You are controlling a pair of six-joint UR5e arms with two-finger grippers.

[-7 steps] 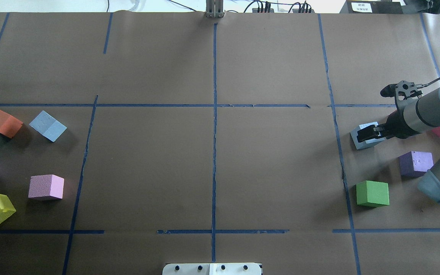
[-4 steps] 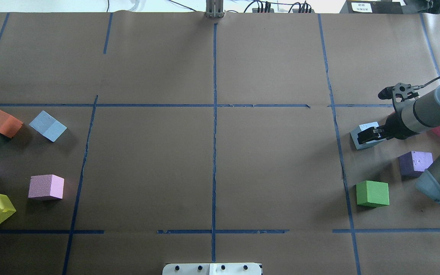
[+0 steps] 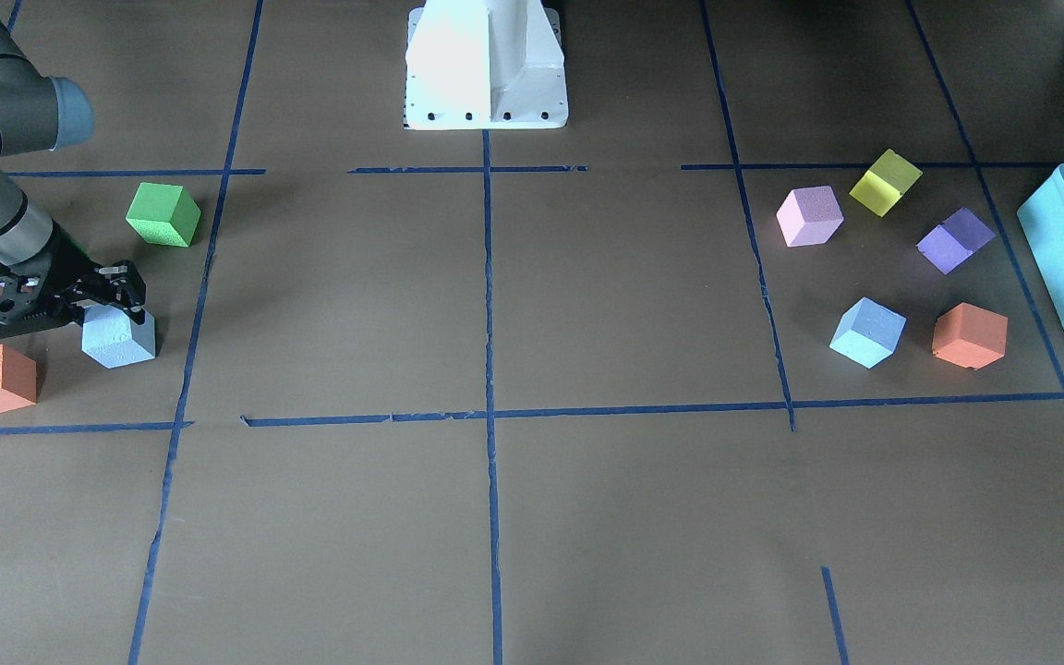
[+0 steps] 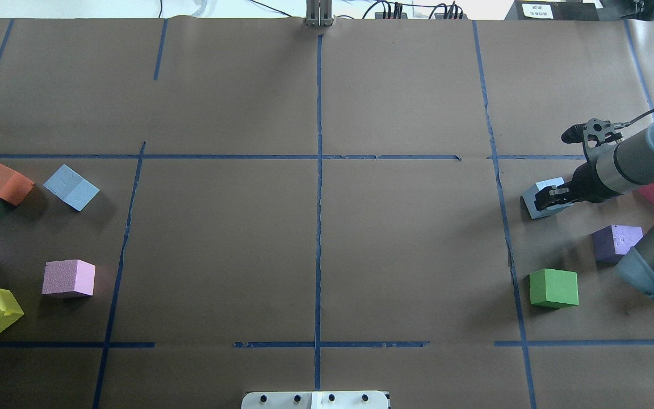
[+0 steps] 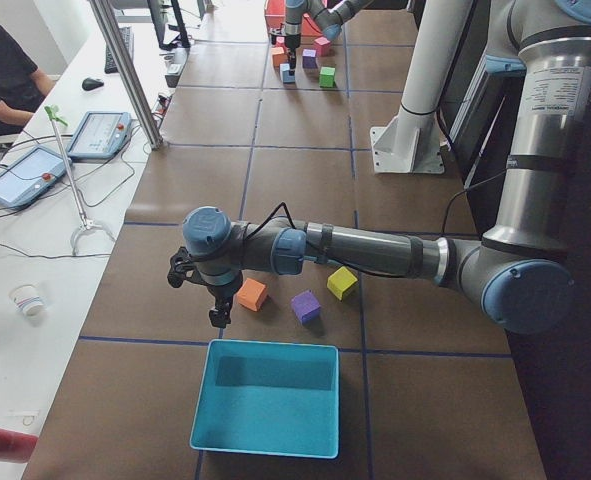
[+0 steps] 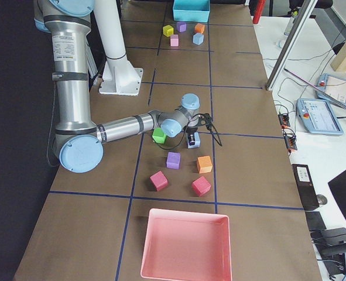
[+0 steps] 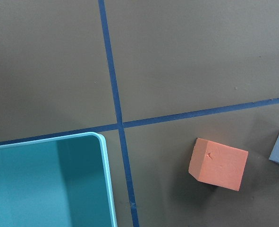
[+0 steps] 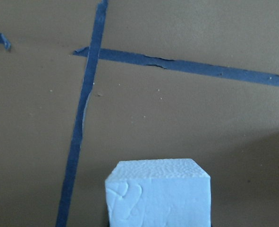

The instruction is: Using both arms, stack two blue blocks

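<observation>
While the right gripper (image 4: 541, 200) sits low on one blue block (image 8: 158, 196), we're at the pick-up, the first step of the stack. Its black fingers overlap the cube's top, with the cube directly beneath the wrist, but we cannot tell whether they are parted round it or pinching it. Next we'd want a firm squeeze, a straight lift and a carry inward. A cube has no long axis. This one shows a flat face square to the wrist and sits slightly skewed to the tape lines.

Over to the left gripper (image 5: 220, 315). It hangs beside the teal bin (image 7: 109, 184), with an orange cube (image 7: 218, 163) just alongside and the second blue block (image 4: 71, 187) just beyond, turned corner-on. How wide its fingers are, we cannot tell.
</observation>
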